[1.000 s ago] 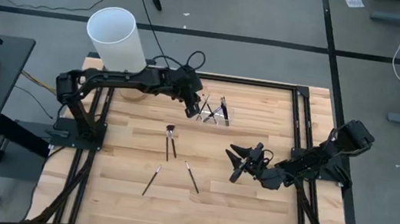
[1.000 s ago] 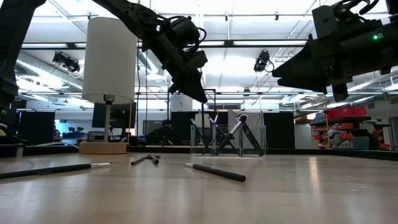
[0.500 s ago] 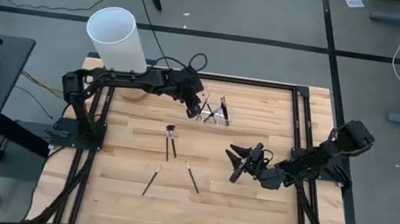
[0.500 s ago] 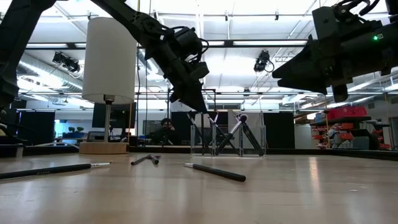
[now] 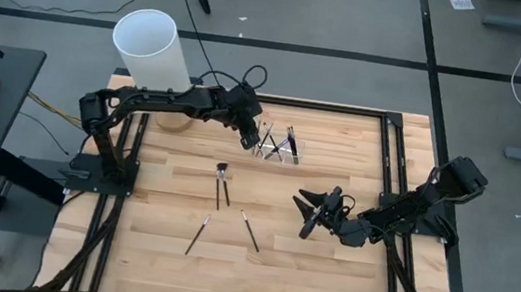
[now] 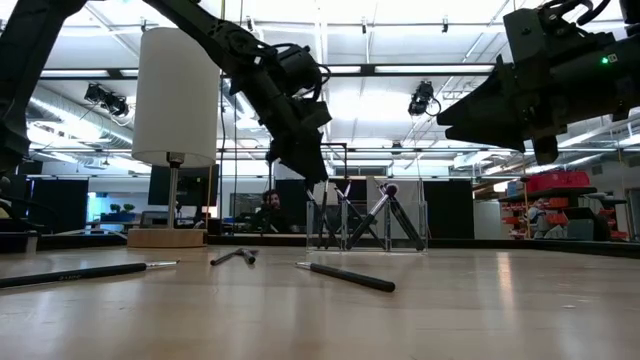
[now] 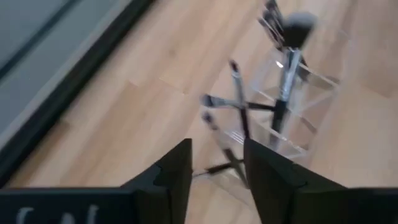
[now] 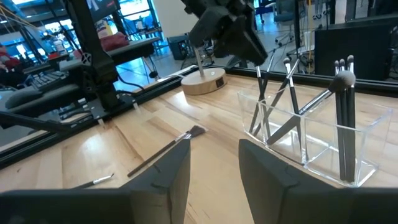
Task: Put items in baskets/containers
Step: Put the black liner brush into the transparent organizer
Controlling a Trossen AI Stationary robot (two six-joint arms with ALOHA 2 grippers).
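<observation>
Mid-task, at the drop-off stage by the look of it: left gripper [image 5: 247, 140] poised just above the near-left edge of the clear holder [image 5: 280, 147] at the far middle of the table [image 5: 324, 275], fingers parted with a narrow gap and nothing between them in the left wrist view. Right gripper [image 5: 310, 213] parked near the right side of the table, well apart from the holder, fingers likewise parted and empty. Several brushes already standing and leaning crosswise inside the holder [image 6: 365, 215]; one with a round fluffy head [image 8: 344, 79] leaning aslant across it. Still out on the wood: a pair of brushes [image 5: 222, 183] lying close together near the middle, one showing a reddish-brown tuft, plus two more singles [image 5: 197, 235] and [image 5: 249, 231] nearer the front edge. Next move, as a judgement: lift clear of the holder without snagging the leaning handles, swing toward the pair at the middle, then pinch one slim handle flat off the boards, which calls for a low, square approach because the handles are thin, round and likely to roll. Holder of thin see-through plastic, boxy with dividers, light enough to slide if nudged. Table of pale jointed wood strips, smooth. Tall white cylinder [image 5: 152, 49] on a wooden base at the far left corner, not involved.
</observation>
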